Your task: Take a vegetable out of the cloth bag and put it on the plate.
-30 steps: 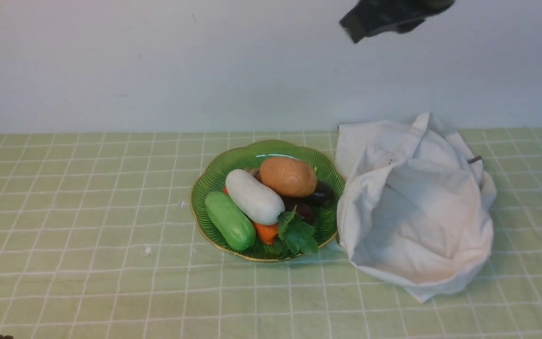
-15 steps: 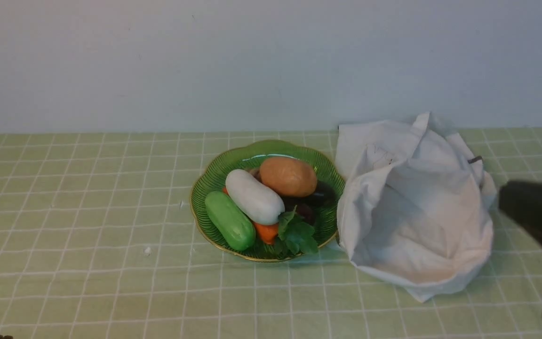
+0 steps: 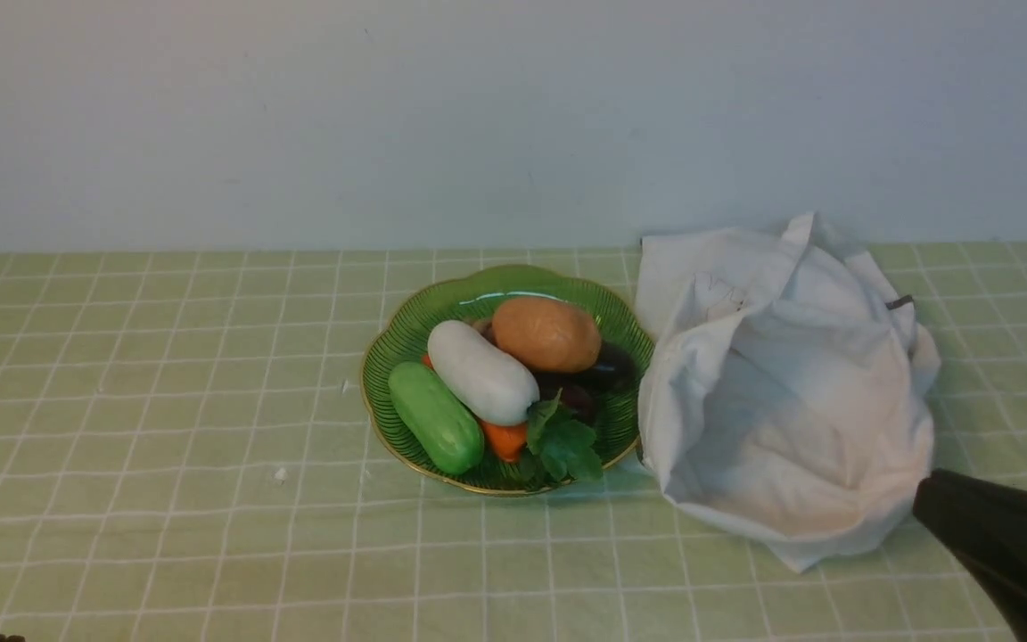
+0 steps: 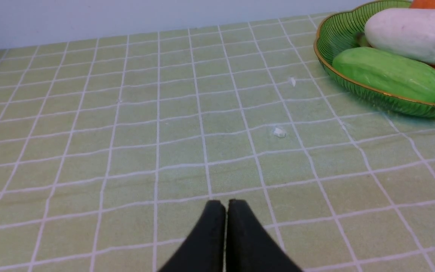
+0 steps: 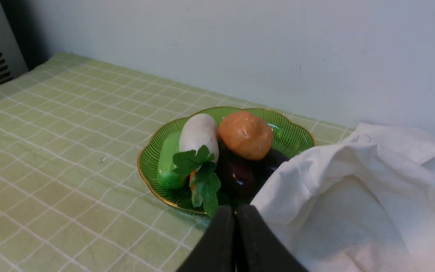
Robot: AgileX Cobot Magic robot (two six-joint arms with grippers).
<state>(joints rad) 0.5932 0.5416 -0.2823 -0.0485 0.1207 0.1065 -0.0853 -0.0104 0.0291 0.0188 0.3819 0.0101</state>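
Note:
The white radish (image 3: 480,372) lies in the green plate (image 3: 396,343) at mid-table, its green leaves (image 3: 564,443) pointing toward me. The crumpled white cloth bag (image 3: 790,392) sits just right of the plate, touching its rim. My right gripper (image 3: 925,501) is shut and empty, well above the table near the bag's near right corner. Its wrist view shows the shut gripper (image 5: 235,210) in front of the radish (image 5: 198,132), the plate (image 5: 146,166) and the bag (image 5: 372,196). My left gripper (image 4: 225,204) is shut and empty over bare tablecloth, well left of the plate (image 4: 329,36) and radish (image 4: 410,36).
Also in the plate are a green cucumber (image 3: 435,416), a tan potato (image 3: 546,333), an orange carrot (image 3: 505,440) and a dark eggplant (image 3: 610,367). The table wears a green checked cloth (image 3: 166,401) with small white crumbs (image 3: 280,475). A pale wall stands behind.
My right arm has swung from the top of the front view down to the lower right, beside the bag. The plate, its vegetables and the bag have not moved.

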